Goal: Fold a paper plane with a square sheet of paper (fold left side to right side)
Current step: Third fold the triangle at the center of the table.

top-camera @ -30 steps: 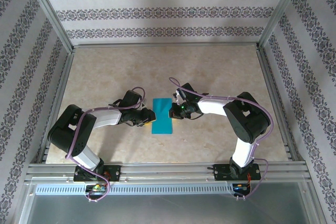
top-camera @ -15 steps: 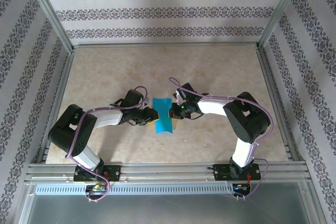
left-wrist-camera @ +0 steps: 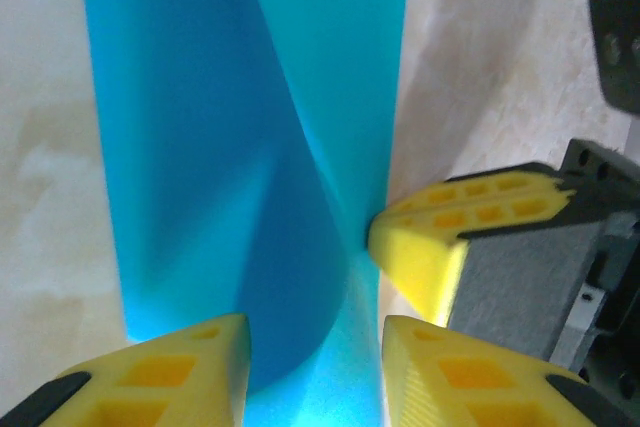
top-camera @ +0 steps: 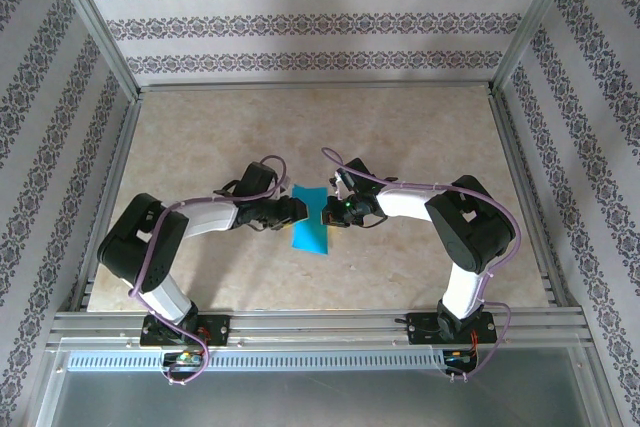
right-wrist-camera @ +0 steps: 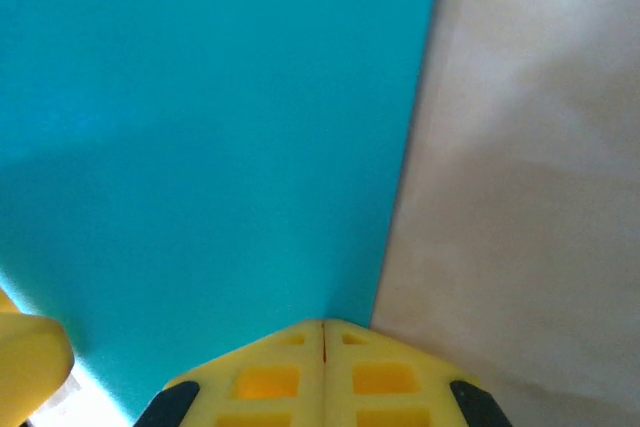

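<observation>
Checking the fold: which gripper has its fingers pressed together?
The right gripper: its fingers meet, at the edge of the blue paper; the left gripper has a gap.

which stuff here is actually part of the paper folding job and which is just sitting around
Part of the job:
- square sheet of paper, partly folded
- left gripper, jaws apart around the lifted flap
- right gripper, shut, tips at the paper's right edge

Just surroundings:
- table
- patterned walls
- metal frame
</observation>
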You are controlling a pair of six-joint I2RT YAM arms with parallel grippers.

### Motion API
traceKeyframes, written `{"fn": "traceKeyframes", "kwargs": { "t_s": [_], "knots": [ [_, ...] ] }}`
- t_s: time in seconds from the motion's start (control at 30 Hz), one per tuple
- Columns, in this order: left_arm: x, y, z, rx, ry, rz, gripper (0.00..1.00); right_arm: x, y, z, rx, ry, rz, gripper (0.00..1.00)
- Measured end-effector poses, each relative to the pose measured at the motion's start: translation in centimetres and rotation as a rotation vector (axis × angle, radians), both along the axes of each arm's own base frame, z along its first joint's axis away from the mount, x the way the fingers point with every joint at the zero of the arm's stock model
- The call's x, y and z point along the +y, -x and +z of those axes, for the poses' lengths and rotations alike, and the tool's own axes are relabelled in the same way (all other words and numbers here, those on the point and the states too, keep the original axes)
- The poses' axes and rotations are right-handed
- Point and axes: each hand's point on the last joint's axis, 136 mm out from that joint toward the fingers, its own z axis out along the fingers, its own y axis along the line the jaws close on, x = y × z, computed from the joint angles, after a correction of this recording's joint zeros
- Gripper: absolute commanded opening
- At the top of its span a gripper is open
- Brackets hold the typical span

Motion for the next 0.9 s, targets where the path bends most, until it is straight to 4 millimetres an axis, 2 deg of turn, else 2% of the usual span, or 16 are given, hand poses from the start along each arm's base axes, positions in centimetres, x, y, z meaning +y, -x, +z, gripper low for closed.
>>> {"fn": "traceKeyframes", "kwargs": {
  "t_s": [0.17,0.27,0.6,0.77,0.9],
  "knots": [
    [-0.2,-0.8,0.0,-0.019,-0.017,-0.013,0.41,0.0,0.0,0.0,-0.006,0.001,0.008,0.00],
    [0.0,-0.6,-0.4,-0.010,-0.031,-0.018,0.36,0.0,0.0,0.0,-0.007,0.002,0.010,0.00],
    [0.7,-0.4,-1.2,0.007,-0.078,-0.003,0.00,0.0,0.0,0.0,-0.009,0.003,0.012,0.00],
    [0.7,-0.3,-1.3,0.016,-0.079,0.009,0.00,-0.3,0.0,0.1,-0.016,0.014,0.015,0.15],
    [1.0,-0.3,-1.3,0.023,-0.082,0.025,0.00,-0.7,-0.1,0.8,-0.043,0.026,0.030,0.33]
  ]
}}
